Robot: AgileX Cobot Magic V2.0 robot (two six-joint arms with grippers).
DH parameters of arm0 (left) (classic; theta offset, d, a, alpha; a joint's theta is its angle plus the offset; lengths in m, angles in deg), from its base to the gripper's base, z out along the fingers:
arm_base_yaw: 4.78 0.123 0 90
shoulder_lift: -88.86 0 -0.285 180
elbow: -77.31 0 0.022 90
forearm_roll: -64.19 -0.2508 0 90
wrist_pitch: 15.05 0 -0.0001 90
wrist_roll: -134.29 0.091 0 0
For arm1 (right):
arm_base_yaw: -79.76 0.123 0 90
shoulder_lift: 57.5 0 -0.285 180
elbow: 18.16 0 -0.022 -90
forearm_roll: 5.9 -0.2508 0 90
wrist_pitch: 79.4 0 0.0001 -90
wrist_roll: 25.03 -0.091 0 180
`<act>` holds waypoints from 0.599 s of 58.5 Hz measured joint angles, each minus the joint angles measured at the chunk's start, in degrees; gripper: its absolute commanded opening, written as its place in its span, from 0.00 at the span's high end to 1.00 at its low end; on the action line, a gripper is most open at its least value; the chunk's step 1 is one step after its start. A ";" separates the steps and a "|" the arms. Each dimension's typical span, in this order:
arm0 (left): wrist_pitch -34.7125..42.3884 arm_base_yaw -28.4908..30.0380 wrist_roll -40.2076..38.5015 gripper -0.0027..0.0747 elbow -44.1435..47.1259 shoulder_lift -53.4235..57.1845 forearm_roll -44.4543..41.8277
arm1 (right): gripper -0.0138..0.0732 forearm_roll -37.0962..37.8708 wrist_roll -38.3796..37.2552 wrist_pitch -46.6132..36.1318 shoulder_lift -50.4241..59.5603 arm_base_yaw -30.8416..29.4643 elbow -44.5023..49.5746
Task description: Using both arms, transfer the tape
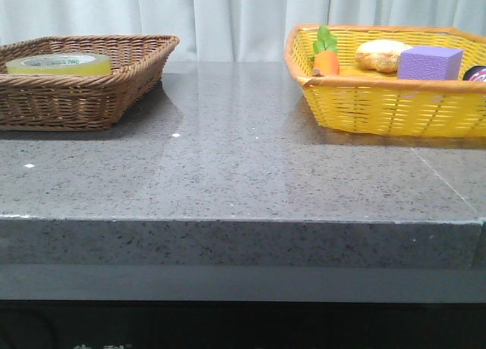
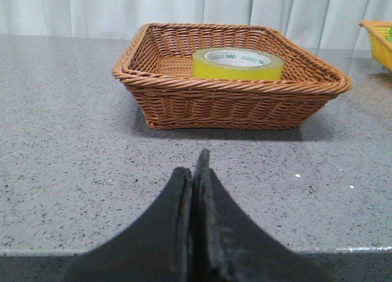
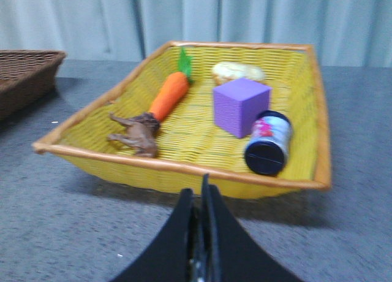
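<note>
The tape [image 1: 58, 64] lies flat in the brown wicker basket [image 1: 76, 99] at the far left of the grey stone table [image 1: 228, 167]. The left gripper [image 2: 195, 171] is clenched on nothing, near that basket. At the far right, the yellow basket [image 1: 380, 106] holds a toy carrot [image 1: 326, 59], a small brown figure [image 3: 138, 135], a bread roll [image 1: 380, 55], a purple block [image 1: 430, 62] and a can [image 3: 268, 142] on its side. The right gripper [image 3: 201, 193] is clenched, empty, near it.

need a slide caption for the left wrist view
Shut left gripper faces the brown wicker basket holding the tape on the grey table.
</note>
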 measured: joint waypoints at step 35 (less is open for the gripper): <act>0.00 0.00 0.00 0.99 0.00 0.00 0.00 | 0.94 4.15 -5.00 -1.39 11.98 -3.27 14.44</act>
